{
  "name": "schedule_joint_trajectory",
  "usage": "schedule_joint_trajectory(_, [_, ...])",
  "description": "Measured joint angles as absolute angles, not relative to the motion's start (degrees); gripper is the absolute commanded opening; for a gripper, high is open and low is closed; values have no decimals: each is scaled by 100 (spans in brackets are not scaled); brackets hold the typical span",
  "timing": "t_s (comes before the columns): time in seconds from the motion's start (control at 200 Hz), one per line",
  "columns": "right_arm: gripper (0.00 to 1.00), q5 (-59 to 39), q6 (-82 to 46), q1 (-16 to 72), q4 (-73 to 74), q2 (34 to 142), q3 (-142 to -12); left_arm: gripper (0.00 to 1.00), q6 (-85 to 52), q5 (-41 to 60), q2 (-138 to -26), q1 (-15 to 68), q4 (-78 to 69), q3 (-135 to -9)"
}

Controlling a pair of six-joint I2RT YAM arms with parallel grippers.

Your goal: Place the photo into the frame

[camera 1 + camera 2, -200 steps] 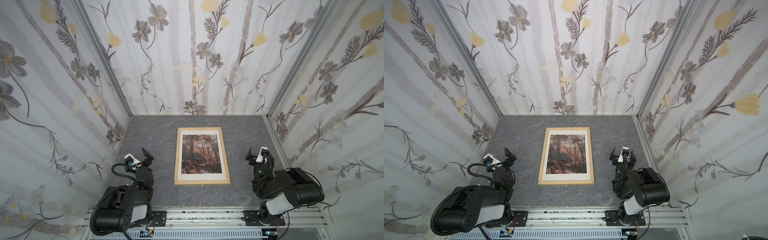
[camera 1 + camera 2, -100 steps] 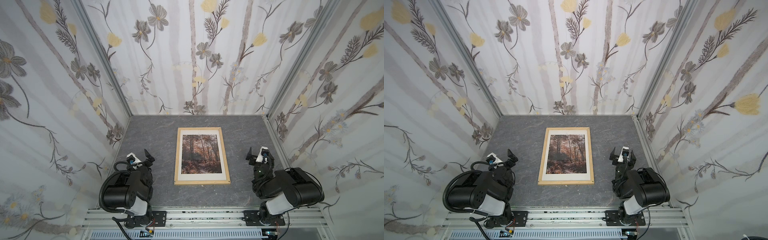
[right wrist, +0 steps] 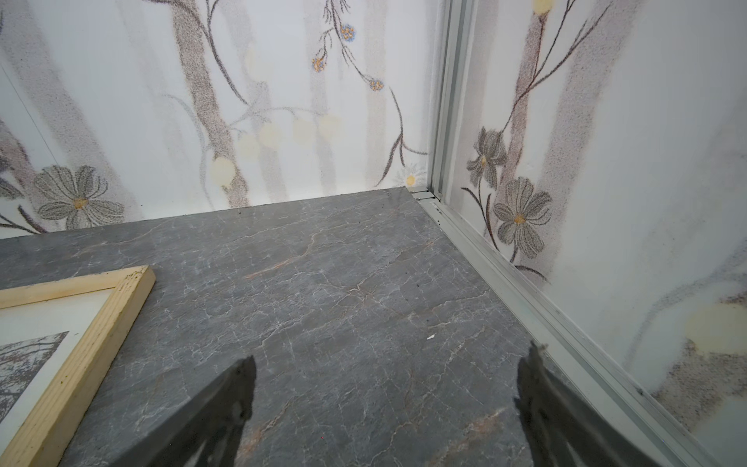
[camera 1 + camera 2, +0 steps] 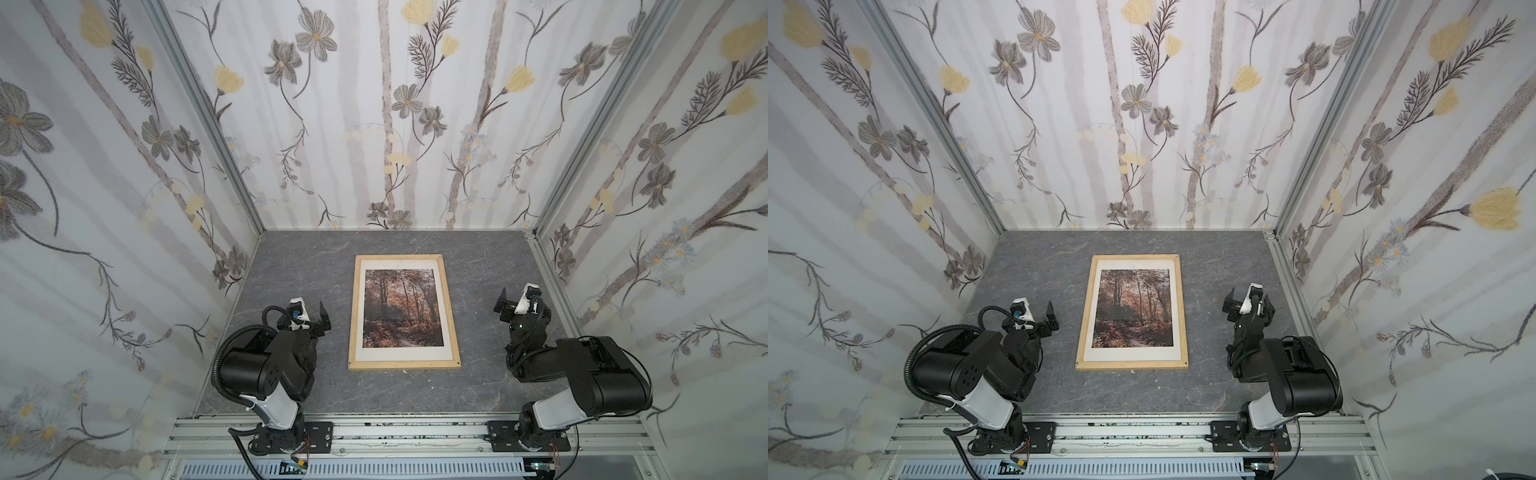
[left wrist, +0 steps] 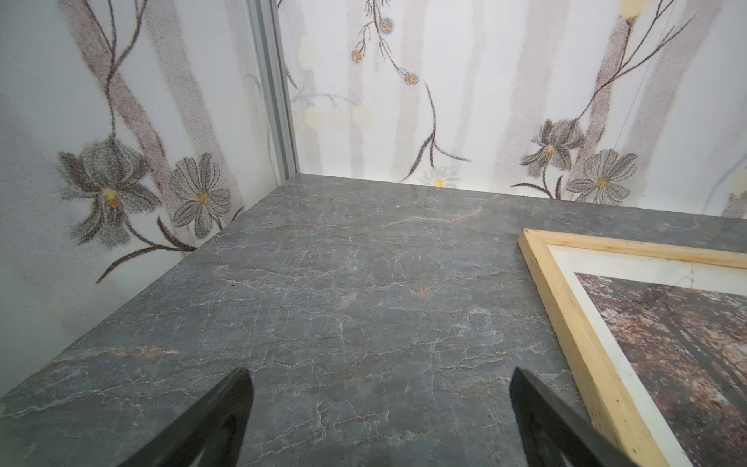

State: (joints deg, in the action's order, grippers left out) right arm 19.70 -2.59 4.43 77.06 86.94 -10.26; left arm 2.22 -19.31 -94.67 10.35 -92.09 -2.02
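The frame of pale wood lies flat in the middle of the grey tabletop in both top views. The photo sits inside it, forest picture facing up, with a white border all round. My left gripper hovers left of the frame, open and empty. My right gripper hovers right of it, also open and empty. In the left wrist view the left gripper spans bare table beside a frame corner and the photo. The right gripper likewise flanks the frame.
Flowered walls close in the table at the left, back and right. A metal rail runs along the right wall's foot. An aluminium rail carrying both arm bases lines the front edge. A small white speck lies on the table.
The left arm's bulky rear links have swung from low at the front left to upright over its base. Its gripper has moved lower and closer to the frame. The right arm has shifted slightly, its gripper a little toward the back; the frame and photo are unchanged.
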Motion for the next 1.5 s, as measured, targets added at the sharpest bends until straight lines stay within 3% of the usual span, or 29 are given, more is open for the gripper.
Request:
schedule_joint_trajectory(0.649, [100,1772,-475,248,9142,8705,-21,100,305,-2082,-9494,1017,-9218,-237])
schedule_joint_trajectory(0.879, [100,1544,-703,-58,9142,8711,-21,100,298,-2097,-9421,943,-9166,-489])
schedule_joint_trajectory(1.169, [100,1380,-805,-108,9133,8720,-51,100,-198,-1492,-9126,316,-7957,-1317])
schedule_joint_trajectory(1.314, [100,1404,-558,303,8130,8619,-1044,100,-301,-1426,-9124,298,-7771,-1319])
schedule_joint_trajectory(1.499, [100,1553,-327,484,7773,8663,-1031,100,-263,-1520,-9146,569,-8001,-1055])
